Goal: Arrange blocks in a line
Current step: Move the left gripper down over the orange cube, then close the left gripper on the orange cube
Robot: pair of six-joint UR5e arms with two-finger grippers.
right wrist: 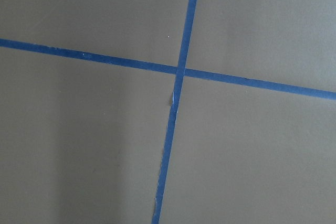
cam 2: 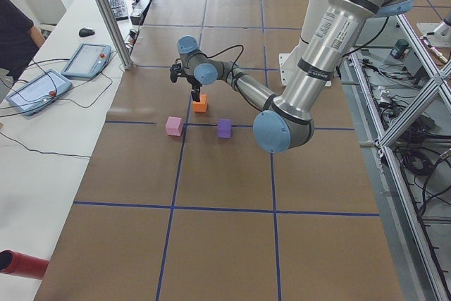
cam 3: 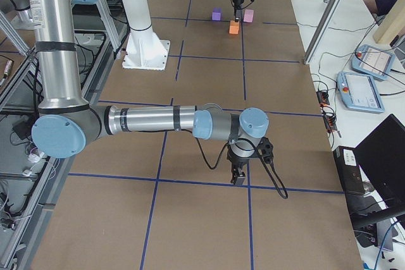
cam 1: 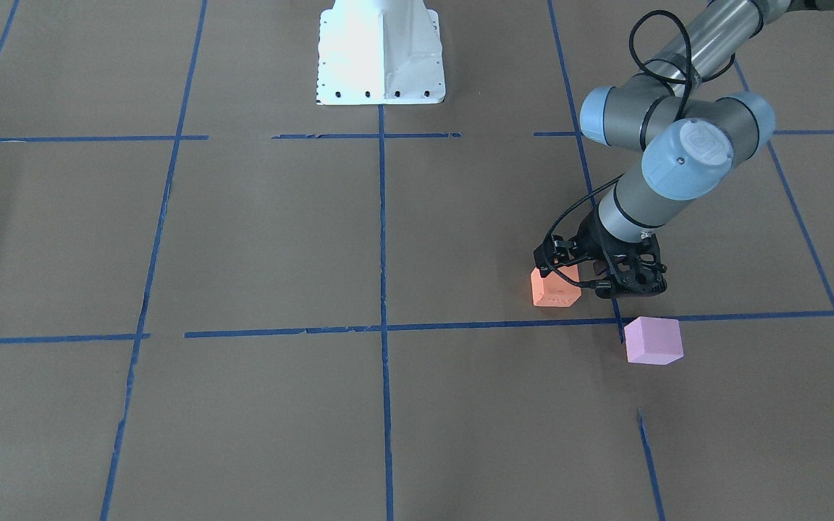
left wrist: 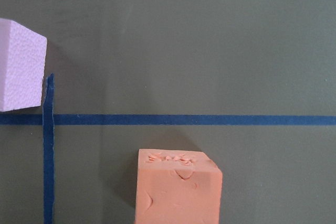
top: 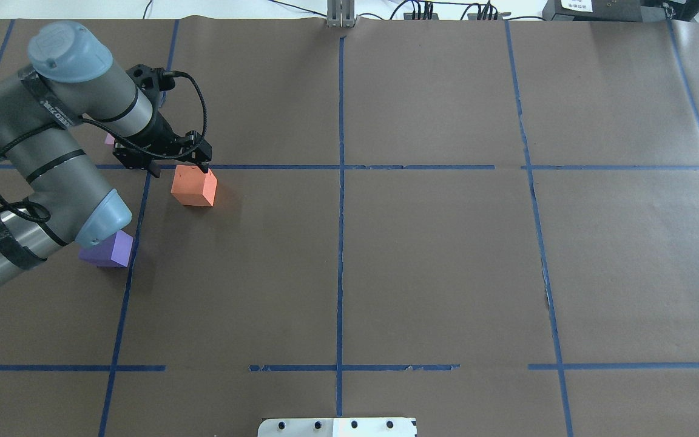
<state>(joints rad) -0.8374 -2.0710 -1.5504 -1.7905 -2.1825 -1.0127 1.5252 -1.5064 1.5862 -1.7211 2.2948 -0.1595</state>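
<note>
Even, diffuse light, faint shadows, sharp focus; white base [cam 1: 381, 51] glares.

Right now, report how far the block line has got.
Done: nothing lined up; the orange block, purple block and pink block sit in a triangle. In hand: the left gripper is at the orange block, fingers apart. Left: bring all three into one row.
</note>
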